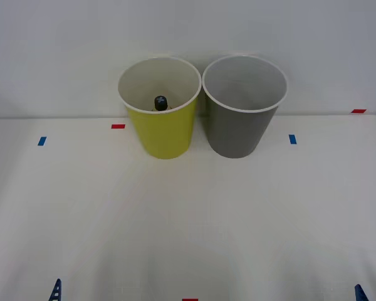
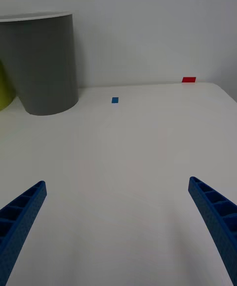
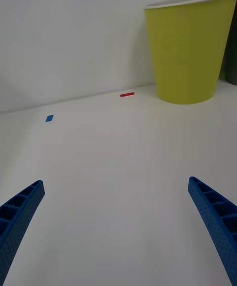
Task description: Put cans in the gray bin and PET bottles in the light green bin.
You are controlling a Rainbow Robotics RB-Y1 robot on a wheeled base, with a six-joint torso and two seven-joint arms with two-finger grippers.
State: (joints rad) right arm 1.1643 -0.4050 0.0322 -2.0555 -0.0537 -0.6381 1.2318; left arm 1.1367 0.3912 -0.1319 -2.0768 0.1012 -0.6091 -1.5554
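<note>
Yellow-green and tapered, the light green bin [image 1: 163,128] stands upright at the far side of the white table [image 1: 188,226], against the pale wall, its thin white rim round and its inside pale and smooth. Inside it, low against the near wall, shows the black screw cap of the PET bottle [image 1: 160,102]; the rest of the bottle is hidden by the bin. Just to the right of the light green bin, nearly touching it, stands the gray bin [image 1: 241,125], the same tall tapered shape in matte dark gray with a white rim.

Well short of the light green bin, at the table's near edge, the left gripper [image 3: 116,227] hovers with its blue ribbed fingers [image 3: 19,212] spread wide and nothing between them. The right gripper [image 2: 118,227] hangs likewise wide apart and empty, well nearer than the gray bin. Small red and blue tape marks [image 1: 118,126] lie flat on the table beside the bins.
</note>
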